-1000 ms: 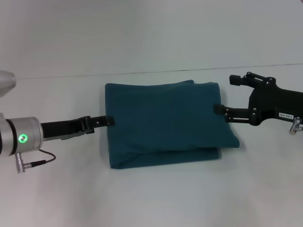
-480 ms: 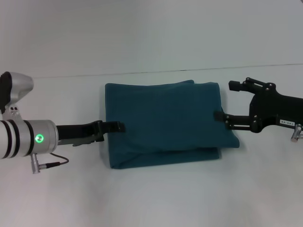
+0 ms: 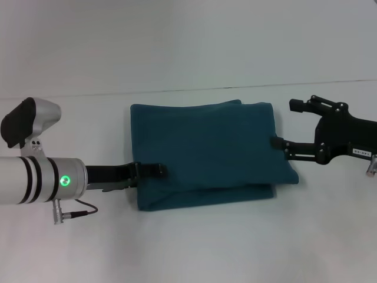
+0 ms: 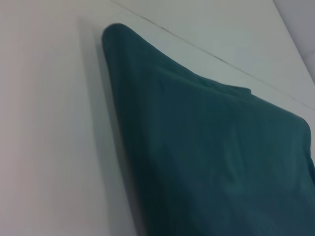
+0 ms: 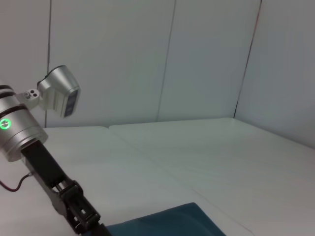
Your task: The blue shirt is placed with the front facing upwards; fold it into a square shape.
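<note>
The blue shirt (image 3: pixel 206 153) lies folded into a rough rectangle in the middle of the white table, with its plain side up and a lower layer sticking out along the near edge. My left gripper (image 3: pixel 154 171) reaches in low from the left, and its tip lies over the shirt's near-left edge. My right gripper (image 3: pixel 287 124) stands open at the shirt's right edge, with one finger well above the cloth border and nothing held. The left wrist view shows the shirt (image 4: pixel 206 147) and much bare table. The right wrist view shows the left gripper (image 5: pixel 83 216) and a corner of the shirt (image 5: pixel 172 221).
The white table (image 3: pixel 188 247) stretches around the shirt. A seam runs just behind the shirt, and the white surface goes on beyond it. A cable (image 3: pixel 76 209) hangs from the left wrist.
My left arm has pushed right and toward the near side, bringing its tip from the shirt's left border onto the cloth. My right gripper has drifted slightly to the right.
</note>
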Robot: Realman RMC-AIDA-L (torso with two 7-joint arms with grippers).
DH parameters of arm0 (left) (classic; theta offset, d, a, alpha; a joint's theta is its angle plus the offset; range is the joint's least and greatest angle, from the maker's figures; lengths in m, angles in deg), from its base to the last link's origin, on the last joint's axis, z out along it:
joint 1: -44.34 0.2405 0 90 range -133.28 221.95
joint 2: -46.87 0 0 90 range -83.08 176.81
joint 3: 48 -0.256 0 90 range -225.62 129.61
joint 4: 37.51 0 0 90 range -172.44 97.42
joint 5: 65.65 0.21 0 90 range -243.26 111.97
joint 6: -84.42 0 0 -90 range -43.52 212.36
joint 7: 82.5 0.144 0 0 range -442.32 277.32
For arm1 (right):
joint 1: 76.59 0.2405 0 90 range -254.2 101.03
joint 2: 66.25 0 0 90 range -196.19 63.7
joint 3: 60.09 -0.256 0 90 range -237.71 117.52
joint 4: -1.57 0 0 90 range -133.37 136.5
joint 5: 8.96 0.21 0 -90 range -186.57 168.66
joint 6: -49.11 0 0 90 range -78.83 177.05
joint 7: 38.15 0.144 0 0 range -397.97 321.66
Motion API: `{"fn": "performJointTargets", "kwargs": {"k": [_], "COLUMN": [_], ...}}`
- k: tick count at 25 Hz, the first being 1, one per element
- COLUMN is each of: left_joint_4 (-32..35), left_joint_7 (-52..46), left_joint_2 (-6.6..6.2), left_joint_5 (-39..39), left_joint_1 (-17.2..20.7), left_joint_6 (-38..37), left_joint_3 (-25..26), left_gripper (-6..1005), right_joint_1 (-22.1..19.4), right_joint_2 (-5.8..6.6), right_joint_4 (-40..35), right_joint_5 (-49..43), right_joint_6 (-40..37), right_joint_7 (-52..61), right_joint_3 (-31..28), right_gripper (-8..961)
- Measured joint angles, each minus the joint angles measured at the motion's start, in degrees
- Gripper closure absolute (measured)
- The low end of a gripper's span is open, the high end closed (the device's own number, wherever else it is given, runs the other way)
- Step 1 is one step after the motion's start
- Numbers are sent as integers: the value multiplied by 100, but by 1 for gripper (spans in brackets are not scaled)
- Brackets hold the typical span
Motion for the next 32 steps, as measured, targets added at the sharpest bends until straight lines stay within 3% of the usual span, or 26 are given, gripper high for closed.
{"fn": "performJointTargets", "kwargs": {"k": [13,21,27,32], "left_joint_4": [54,67,68,124], "left_joint_7": [86,241,359,502], "left_joint_2": [26,42,60,97], "left_joint_5": [-1,-20,-38,-66], "left_joint_1": [37,106,141,225], "left_joint_6": [-18,-32,-42,-67], "left_joint_3": [-38,-38,-26,0], "left_gripper": [267,493,739,886], "right_joint_1": [0,0,0,0], "right_joint_2": [-35,-41,-47,-53], "right_joint_4": [19,35,44,59], "right_joint_5": [8,18,25,29], "right_joint_6": [-8,12,24,41], "right_joint_7": [-32,-32,-32,-32], "right_joint_3": [-183,-209,-244,-263], "right_gripper": [11,12,12,12]}}
